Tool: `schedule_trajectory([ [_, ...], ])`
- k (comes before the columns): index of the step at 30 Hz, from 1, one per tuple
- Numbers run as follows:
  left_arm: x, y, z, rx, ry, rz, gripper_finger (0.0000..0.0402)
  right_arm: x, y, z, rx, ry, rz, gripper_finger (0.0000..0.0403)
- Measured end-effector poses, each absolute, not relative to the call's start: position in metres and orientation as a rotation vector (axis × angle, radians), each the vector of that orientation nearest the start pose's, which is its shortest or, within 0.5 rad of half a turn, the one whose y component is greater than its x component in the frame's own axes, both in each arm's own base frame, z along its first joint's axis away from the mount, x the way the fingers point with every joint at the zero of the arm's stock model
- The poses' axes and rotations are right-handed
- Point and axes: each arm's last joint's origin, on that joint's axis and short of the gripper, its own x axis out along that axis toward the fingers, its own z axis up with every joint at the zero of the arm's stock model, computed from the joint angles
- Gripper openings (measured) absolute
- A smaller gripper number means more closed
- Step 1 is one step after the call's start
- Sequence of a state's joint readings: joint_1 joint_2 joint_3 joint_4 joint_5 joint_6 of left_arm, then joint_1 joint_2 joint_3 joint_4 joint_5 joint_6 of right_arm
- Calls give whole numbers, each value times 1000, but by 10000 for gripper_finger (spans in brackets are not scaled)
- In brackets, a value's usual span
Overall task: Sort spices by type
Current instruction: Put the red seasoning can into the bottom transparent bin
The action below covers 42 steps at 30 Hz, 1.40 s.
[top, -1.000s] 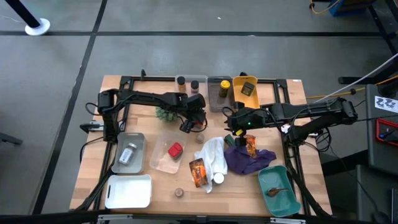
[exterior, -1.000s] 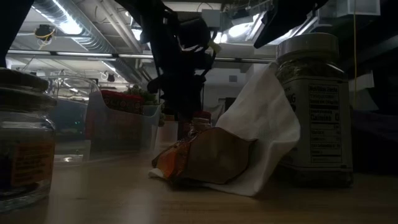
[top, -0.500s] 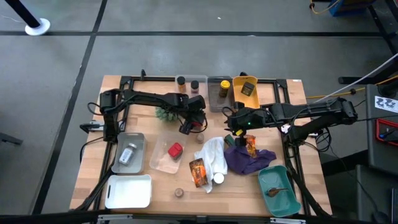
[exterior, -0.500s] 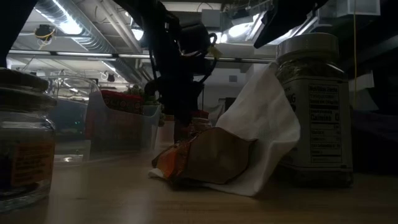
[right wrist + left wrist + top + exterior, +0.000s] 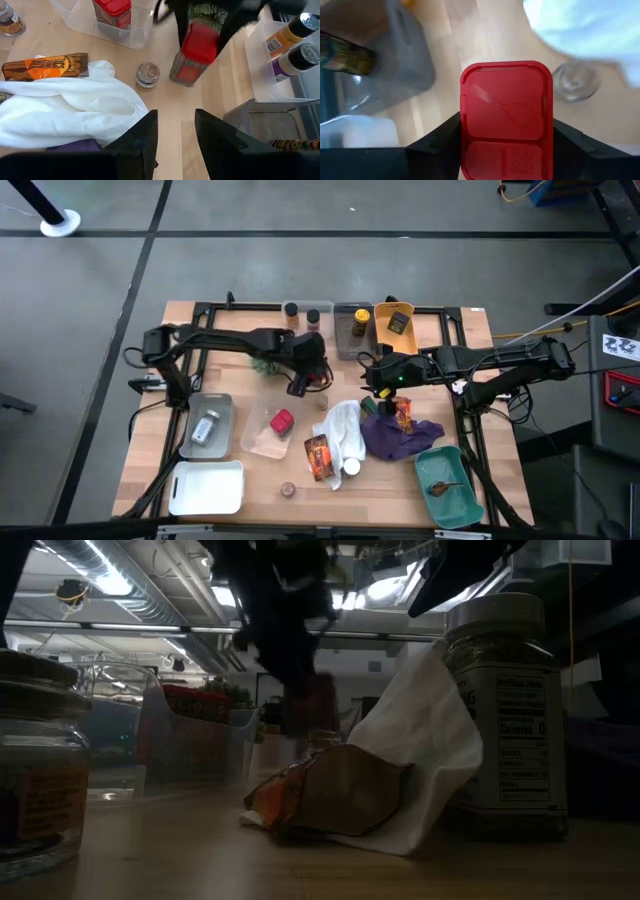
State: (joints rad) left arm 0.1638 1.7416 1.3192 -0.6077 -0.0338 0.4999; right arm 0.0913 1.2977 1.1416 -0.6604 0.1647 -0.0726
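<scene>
High view first: the wooden worktop [image 5: 230, 340] spreads under both my arms, my left arm reaching in from the left edge toward the middle, my right arm lying across from the right side. A purple cloth [image 5: 400, 437] and a white cloth [image 5: 342, 430] lie rumpled together near the middle, the white one partly on the purple. A teal tray [image 5: 450, 480] sits at the front right corner, a white tray [image 5: 207, 486] at the front left, a grey tray [image 5: 207, 425] just behind it with a clear jar [image 5: 205, 428] lying inside. A clear bin [image 5: 268, 430] between the grey tray and the white cloth holds one red tin [image 5: 282, 421].

My left pincer [image 5: 308, 377] hangs just behind that bin, and my left wrist view shows its fingers [image 5: 440, 145] clamped on either side of a second red tin [image 5: 506, 115], lifted clear of the wood. My right pincer [image 5: 375, 380] waits near the middle, its fingers [image 5: 140, 145] a moderate gap apart, holding nothing.

An orange foil packet [image 5: 318, 456] lies against the white cloth's front edge. A small round jar [image 5: 147, 75] stands beside the lifted tin.
</scene>
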Motion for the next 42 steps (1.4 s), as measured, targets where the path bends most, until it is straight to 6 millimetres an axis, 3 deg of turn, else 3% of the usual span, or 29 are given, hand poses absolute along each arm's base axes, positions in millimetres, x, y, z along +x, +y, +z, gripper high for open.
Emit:
schedule_trajectory([
  [8,312,27,298,195,981,57,200,266,20,309,-173,811,-40,131],
  [14,273,-7,316,-33,1073,166,201,266,20,309,-172,806,-40,131],
  [24,252,-47,307,-125,1200,351,203,266,20,309,-172,804,-40,131],
  [34,241,-55,267,-214,1240,507,205,266,20,309,-180,805,-37,131],
  [42,241,-58,243,-234,1223,500,206,266,20,309,-182,801,-36,131],
])
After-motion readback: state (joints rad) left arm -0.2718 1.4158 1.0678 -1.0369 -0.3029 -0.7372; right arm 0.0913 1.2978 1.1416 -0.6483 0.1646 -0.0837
